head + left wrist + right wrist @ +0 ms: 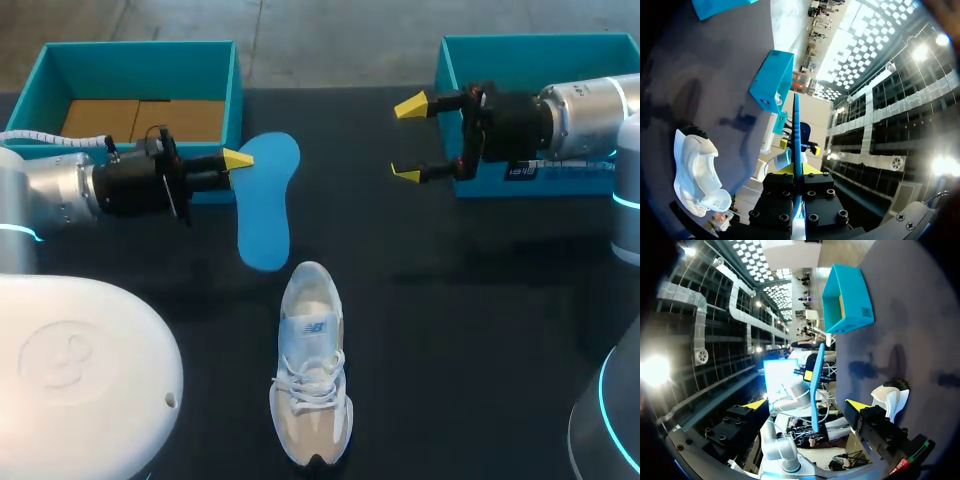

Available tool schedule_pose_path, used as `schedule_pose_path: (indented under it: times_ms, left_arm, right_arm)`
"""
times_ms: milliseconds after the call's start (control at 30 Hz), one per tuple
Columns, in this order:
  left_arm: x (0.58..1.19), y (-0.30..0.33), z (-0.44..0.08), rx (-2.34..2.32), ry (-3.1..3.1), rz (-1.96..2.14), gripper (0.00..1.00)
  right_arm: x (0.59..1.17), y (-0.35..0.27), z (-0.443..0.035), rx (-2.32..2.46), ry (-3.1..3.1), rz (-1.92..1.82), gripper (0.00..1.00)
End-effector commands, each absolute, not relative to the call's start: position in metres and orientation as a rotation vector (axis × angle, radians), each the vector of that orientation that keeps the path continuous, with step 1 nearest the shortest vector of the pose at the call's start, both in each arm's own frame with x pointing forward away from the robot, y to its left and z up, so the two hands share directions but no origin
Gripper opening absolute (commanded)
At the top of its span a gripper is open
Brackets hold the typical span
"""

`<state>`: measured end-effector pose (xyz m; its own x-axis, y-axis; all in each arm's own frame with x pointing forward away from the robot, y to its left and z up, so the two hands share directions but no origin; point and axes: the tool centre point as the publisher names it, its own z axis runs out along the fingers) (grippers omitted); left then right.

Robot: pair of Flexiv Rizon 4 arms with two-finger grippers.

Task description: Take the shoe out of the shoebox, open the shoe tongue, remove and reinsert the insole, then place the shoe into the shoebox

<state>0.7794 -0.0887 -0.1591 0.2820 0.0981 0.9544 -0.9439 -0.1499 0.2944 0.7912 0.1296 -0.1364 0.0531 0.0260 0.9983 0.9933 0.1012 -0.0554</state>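
left fingers [238, 160] pinching blue insole [268, 205], right fingers [410, 105] spread, well apart from it, white shoe [312, 375] lying near insole

Shoe [312, 375]: white and pale grey, white laces, a small dark patch at one end.
Insole [266, 205], just beyond shoe: plain mid-blue.
Shoebox [140, 52], beyond-left of shoe: teal walls, brown cardboard floor.
Second box [530, 45], beyond-right of shoe: same teal.
Surface [460, 330]: matt black.
Left claw [238, 160], right claw [408, 140]: black bodies, yellow tips.

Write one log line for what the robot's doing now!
left fingers: shut on insole | right fingers: open, empty | shoe: lying on table
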Motion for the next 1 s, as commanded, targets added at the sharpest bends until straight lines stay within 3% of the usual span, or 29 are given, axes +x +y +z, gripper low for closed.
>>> schedule_pose_path:
  times_ms: [33, 1000]
  left_arm:
    - [0.785, -0.089, -0.164, 1.388, -0.865, 1.163, 0.00]
    - [0.796, -0.090, -0.171, 1.411, -0.908, 1.182, 0.00]
  right_arm:
    - [0.790, 0.130, -0.136, -1.180, -1.233, -1.083, 1.00]
    - [0.801, 0.147, -0.122, -1.272, -1.416, -0.954, 1.00]
